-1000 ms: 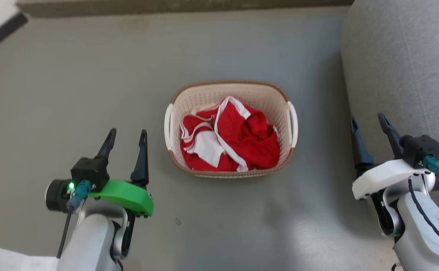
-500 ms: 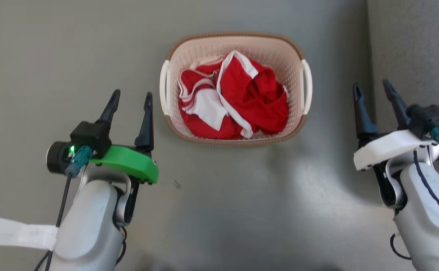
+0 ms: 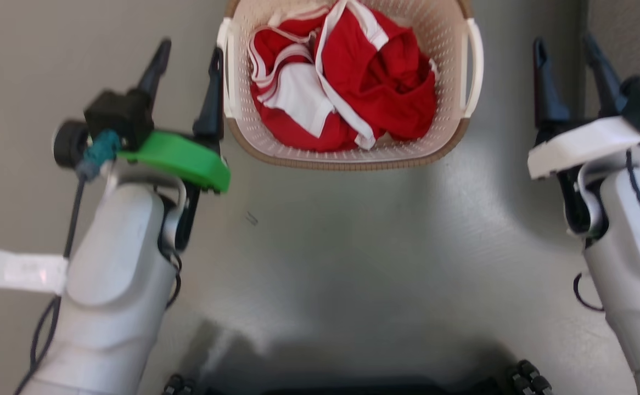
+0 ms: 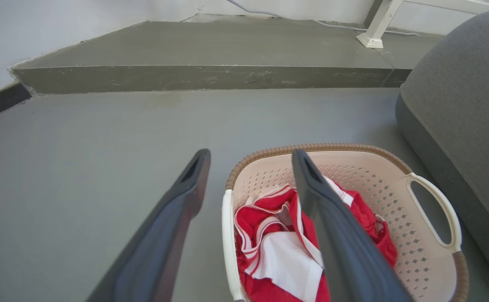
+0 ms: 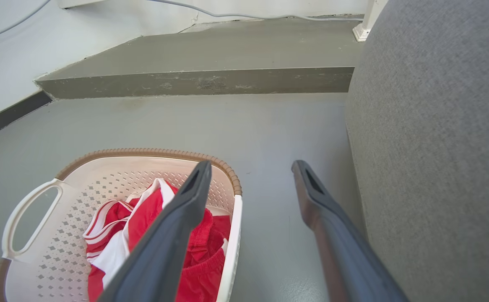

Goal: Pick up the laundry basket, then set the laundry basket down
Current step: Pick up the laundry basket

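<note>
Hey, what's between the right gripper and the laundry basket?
Bare grey floor lies between the right gripper and the laundry basket, as the head view shows.

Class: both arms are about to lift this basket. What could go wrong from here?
1. The left end effector is lined up over the white handle of the laundry basket; its inner finger could catch the red garment instead.
2. The right end effector works close beside the grey sofa and might brush it.
3. Both are open; uneven grips could tilt the basket.
</note>
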You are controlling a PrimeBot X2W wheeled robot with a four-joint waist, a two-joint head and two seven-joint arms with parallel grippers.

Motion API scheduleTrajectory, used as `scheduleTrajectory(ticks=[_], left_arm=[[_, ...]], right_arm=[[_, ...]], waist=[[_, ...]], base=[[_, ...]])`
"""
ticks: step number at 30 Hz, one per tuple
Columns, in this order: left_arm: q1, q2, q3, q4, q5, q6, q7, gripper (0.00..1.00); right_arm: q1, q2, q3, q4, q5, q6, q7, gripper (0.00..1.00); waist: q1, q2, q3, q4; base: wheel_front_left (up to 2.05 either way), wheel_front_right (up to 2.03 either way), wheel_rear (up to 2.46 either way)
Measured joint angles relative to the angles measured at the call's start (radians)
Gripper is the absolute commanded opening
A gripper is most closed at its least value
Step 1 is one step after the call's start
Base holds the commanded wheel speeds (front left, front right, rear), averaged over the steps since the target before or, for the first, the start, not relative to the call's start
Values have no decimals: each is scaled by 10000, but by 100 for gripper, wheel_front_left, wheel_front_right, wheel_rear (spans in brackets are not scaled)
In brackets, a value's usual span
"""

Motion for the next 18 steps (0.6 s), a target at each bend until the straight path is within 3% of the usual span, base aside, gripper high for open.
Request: scheduleTrajectory(ticks=[9,18], left_arm=[[-1413,-36,31,1139,2,-257,6,100],[-2296,-79,79,2606,-366,-533,441,100]], right_arm=[[-1174,79,96,932,0,253,-27,100],[-1851,474,447,2069,0,512,-27,100]], waist=[[0,0,1036,64],[-1,0,1375,-10]], base=[[0,0,0],[0,0,0]])
